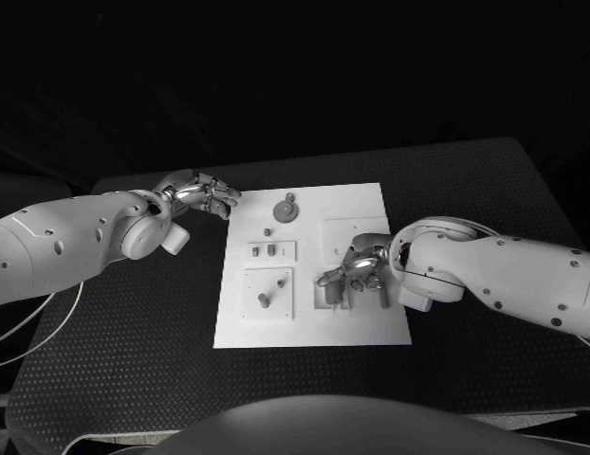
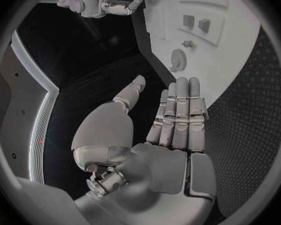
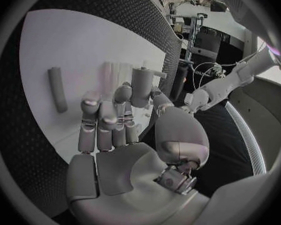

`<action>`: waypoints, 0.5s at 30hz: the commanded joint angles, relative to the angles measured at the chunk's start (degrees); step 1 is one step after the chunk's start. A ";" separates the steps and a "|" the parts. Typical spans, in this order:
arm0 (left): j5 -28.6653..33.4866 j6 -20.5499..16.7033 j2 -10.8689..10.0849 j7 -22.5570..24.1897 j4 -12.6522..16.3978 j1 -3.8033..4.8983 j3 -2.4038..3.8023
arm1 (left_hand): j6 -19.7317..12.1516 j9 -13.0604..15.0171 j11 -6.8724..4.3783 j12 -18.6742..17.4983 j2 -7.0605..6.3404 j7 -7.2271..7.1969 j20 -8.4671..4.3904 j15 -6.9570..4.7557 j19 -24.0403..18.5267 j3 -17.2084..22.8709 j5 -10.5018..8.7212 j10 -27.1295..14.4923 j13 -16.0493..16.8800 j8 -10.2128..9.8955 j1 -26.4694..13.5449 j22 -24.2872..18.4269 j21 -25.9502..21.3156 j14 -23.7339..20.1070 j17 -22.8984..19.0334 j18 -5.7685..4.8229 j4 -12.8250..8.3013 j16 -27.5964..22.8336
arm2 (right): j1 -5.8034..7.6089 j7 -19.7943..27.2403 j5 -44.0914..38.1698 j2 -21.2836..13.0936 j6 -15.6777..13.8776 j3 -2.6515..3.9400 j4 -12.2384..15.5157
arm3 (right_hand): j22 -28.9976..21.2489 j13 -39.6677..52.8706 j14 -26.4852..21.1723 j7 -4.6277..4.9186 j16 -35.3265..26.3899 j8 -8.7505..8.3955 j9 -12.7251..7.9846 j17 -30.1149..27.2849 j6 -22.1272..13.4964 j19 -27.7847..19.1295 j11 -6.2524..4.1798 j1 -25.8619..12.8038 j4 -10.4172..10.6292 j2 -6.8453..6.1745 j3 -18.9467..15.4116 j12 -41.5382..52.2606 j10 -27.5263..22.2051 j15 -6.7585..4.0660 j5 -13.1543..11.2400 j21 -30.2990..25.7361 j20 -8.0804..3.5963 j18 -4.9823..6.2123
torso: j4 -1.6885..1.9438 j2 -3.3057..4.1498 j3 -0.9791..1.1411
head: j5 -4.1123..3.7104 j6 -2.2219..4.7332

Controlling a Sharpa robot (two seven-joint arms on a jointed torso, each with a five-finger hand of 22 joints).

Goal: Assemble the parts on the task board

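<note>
Right of centre in the head view, the right hand (image 1: pixel 356 273) sits low over the task board (image 1: pixel 363 204), fingers curled down onto the board's right-hand fixture. From behind that wrist, the fingertips (image 3: pixel 92 103) close round a short cylindrical part (image 3: pixel 141 86) — it appears pinched between thumb and fingers, standing roughly upright just above the white plate, with a loose peg (image 3: pixel 57 88) lying flat beside it. At the board's upper left corner the left hand (image 1: pixel 199 197) hovers off the edge over the black table (image 1: pixel 131 351), fingers straight and together, thumb apart, holding nothing. A round part (image 1: pixel 285 209) rests near the board's top, and two small pieces (image 1: pixel 264 252) stand in the left-middle block.

The likeliest failure is a skewed insertion: the pinch looks shallow, so any sideways load could tilt the cylinder and jam or drop it. Pressing down could also slide the unsecured board — the left hand is not bracing it.
</note>
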 commanded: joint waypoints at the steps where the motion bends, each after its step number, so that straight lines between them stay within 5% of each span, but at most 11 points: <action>1: -0.31 0.86 0.16 0.35 0.07 0.04 0.02 | -0.53 -0.09 0.12 0.12 0.04 -0.05 -0.02 0.01 -0.33 0.31 0.16 -0.41 -0.09 0.23 -0.71 -0.08 0.31 -0.47 0.08 -0.21 0.02 -0.34 | -0.03 0.10 -2.05 0.68 1.61 -0.39 -0.63 | 0.93 -0.06 -0.09 0.27 -0.38 0.17 0.05 0.03 0.10 0.14 -0.06 -0.03 -8.76 0.73 9.26 0.20 -0.14 -0.18 0.21 0.01 -0.11 1.63 | -0.11 0.01 0.03 | 0.13 0.01; 15: -0.31 0.88 0.31 0.24 0.03 0.04 0.02 | -0.55 -0.10 0.12 0.12 0.11 -0.04 -0.01 0.01 -0.34 0.38 0.15 -0.43 -0.12 0.24 -0.79 -0.09 0.33 -0.47 0.11 -0.21 0.07 -0.36 | -0.06 0.52 -1.39 2.25 1.68 -1.26 -2.47 | 0.93 -0.08 -0.27 0.33 -0.53 0.10 0.09 -0.03 -0.01 0.08 0.00 -1.03 -8.66 0.82 9.55 0.26 -0.29 -0.15 0.18 0.01 -0.05 1.63 | -0.08 -0.01 0.08 | 0.27 0.01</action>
